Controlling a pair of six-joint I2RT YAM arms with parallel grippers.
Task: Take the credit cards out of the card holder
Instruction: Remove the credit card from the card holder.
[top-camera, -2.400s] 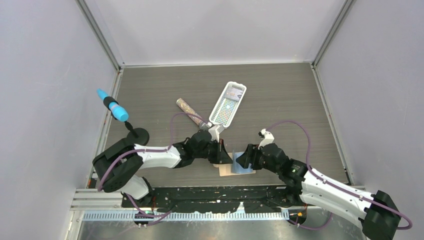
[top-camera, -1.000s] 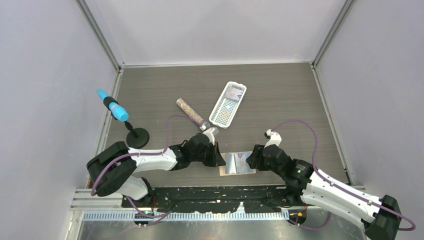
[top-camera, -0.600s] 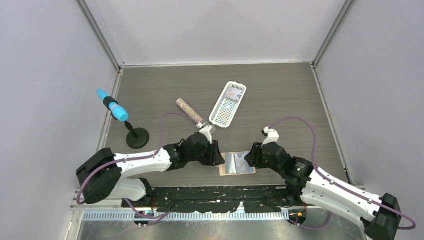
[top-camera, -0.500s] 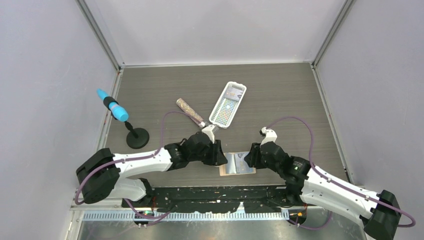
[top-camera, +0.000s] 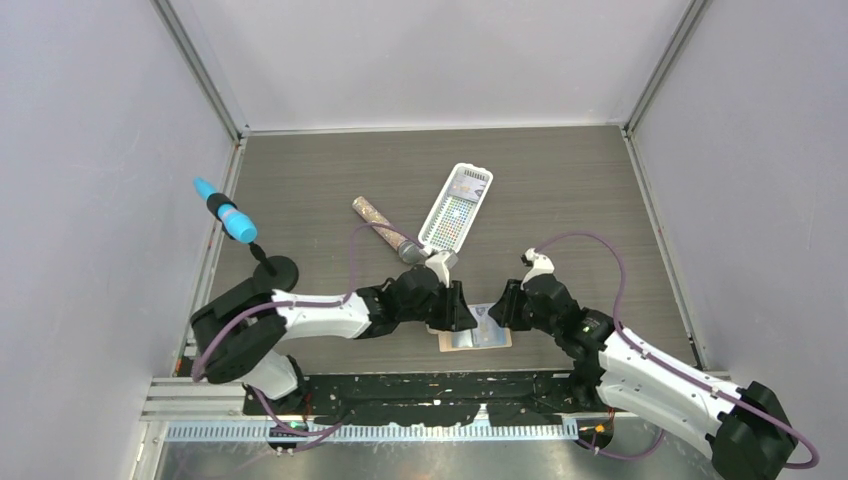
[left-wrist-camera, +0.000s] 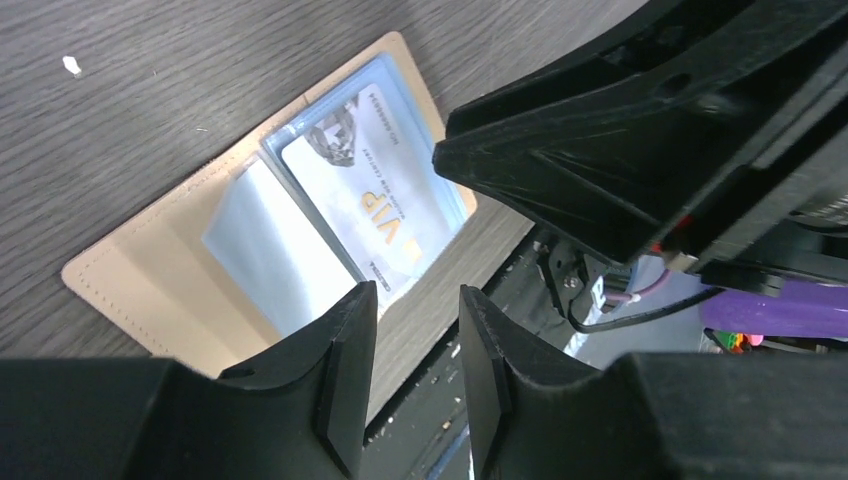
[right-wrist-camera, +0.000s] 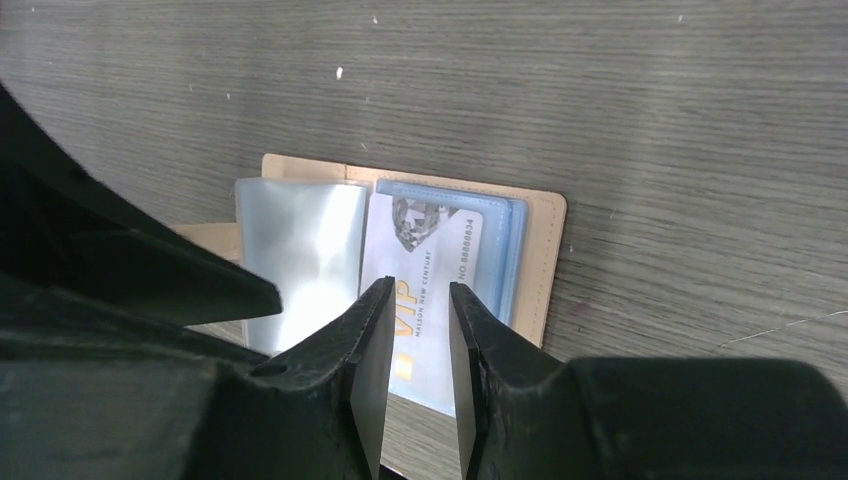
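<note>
Hovering low over the card holder, which lies open & flat on the worktop nr its front edge. Left claw and right claw: each w/ a narrow gap, nothing held. VIP card sits in the pocket on the right arm's side, near end poking past the holder's edge. We judge step = another card pull, not yet gripped. Next: pin holder w/ left, nip exposed card end w/ right, slide out.
</note>
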